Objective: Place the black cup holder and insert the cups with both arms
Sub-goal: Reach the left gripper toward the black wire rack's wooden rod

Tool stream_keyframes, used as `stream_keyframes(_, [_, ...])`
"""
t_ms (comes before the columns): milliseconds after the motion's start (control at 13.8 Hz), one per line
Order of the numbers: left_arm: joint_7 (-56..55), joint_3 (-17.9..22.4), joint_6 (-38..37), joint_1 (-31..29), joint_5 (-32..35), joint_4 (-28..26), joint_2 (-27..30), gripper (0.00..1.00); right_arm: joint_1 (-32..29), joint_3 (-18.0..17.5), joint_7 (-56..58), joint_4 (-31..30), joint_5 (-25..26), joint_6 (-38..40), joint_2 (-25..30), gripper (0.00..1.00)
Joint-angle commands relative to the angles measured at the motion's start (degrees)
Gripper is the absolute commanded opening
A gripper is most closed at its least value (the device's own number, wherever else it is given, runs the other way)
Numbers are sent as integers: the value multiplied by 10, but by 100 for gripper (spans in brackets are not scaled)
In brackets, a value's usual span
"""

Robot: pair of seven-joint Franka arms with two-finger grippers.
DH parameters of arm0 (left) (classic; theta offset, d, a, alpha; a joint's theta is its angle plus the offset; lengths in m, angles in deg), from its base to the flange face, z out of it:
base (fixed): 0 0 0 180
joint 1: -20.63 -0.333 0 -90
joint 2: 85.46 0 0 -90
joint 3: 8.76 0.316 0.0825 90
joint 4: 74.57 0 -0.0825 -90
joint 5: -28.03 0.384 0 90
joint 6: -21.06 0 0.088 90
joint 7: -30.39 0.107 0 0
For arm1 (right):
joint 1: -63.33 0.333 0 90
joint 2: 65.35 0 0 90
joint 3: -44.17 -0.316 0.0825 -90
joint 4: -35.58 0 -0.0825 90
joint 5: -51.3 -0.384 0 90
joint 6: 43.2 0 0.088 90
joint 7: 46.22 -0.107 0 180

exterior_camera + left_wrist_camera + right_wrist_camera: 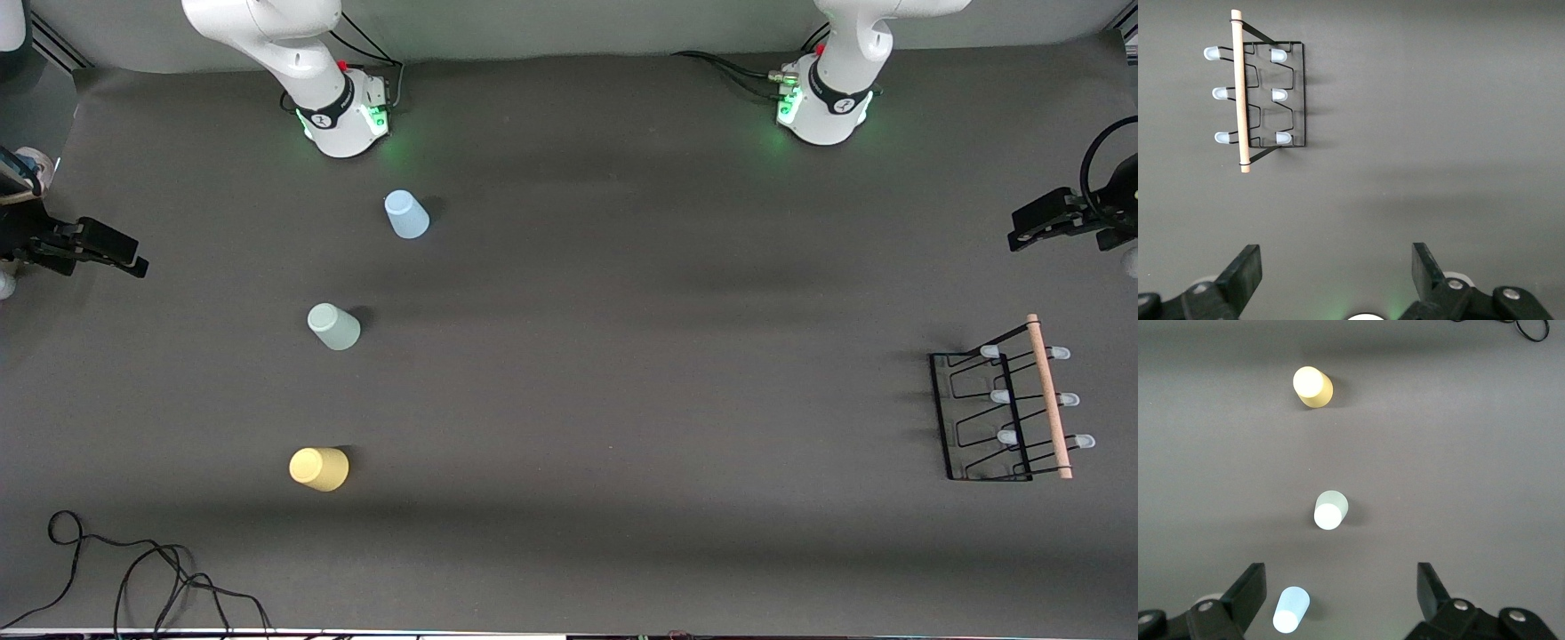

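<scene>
A: Table — dark grey mat, wide bare stretch between the cups at the right arm's end and the rack at the left arm's end. Loose black cable at the mat's near edge, toward the right arm's end, well apart from every cup.

B: Cups in a loose row, all upside down, none touching. Light blue cup farthest from the front camera, just in front of the right arm's base; pale green cup in the middle; yellow cup nearest. Nothing in or on any of them.

A: Black cup holder upright on its wire base near the left arm's end, wooden rod handle along the top. Six pale-tipped pegs in two rows of three, every one bare. Open mat on all sides of the rack.

B: Left gripper high over bare mat close to the left arm's base, fingers spread wide, holding nothing; rack well apart from it in the left wrist view.

A: Right gripper likewise aloft — fingers wide apart, empty; in the right wrist view the light blue cup just beside one finger, the green and yellow cups farther off.

B: Black grippers at both edges of the front view.
</scene>
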Motion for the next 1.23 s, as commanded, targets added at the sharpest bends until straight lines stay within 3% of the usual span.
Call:
stream_keyframes(0, [-12,1,6,8,8,-1,5,100,2,4,13,3,-2,1,6,100])
stream_keyframes(289, [-3,3,31,-2,8,1,-9,100,1,4,13,4,-2,0,6,100])
stream_keyframes(506, [4,4,49,-21,16,-2,-51,100,2,4,13,3,-1,0,7,100])
stream_keyframes(1157, [104,4,220,-105,16,-53,-170,100,2,5,30,2,-1,1,8,100])
